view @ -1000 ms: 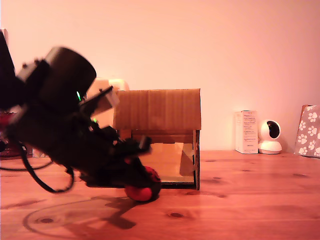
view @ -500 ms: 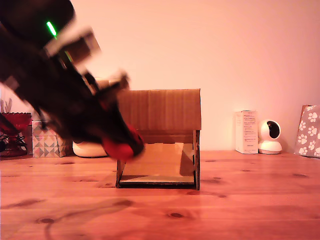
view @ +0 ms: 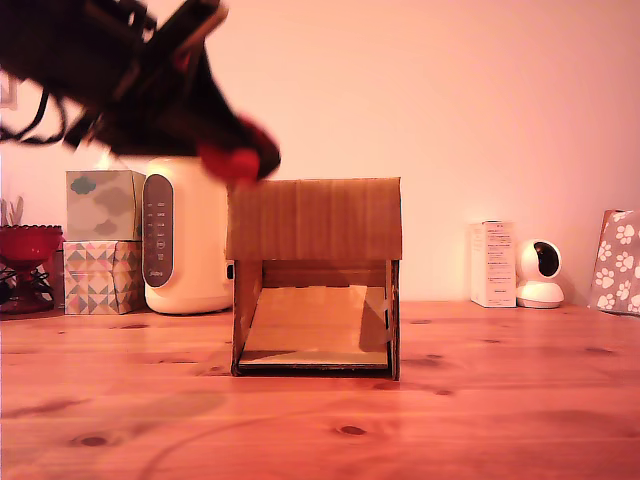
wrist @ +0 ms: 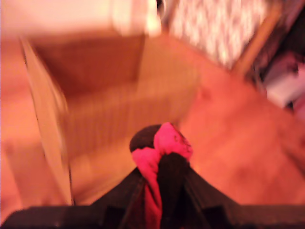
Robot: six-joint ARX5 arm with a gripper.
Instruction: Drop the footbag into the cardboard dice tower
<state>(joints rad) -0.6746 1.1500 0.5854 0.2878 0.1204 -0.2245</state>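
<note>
White appliance, tissue boxes, camera

footbag: small soft ball of red and black panels, squeezed out of round, held in the air just above the tower's top corner on the exterior view's left.
cardboard dice tower: brown corrugated box, upright on the wooden table; solid upper front, open lower front showing a sloped ramp.

end effector + footbag | rose from table | now above cardboard dice tower top-left corner
</note>
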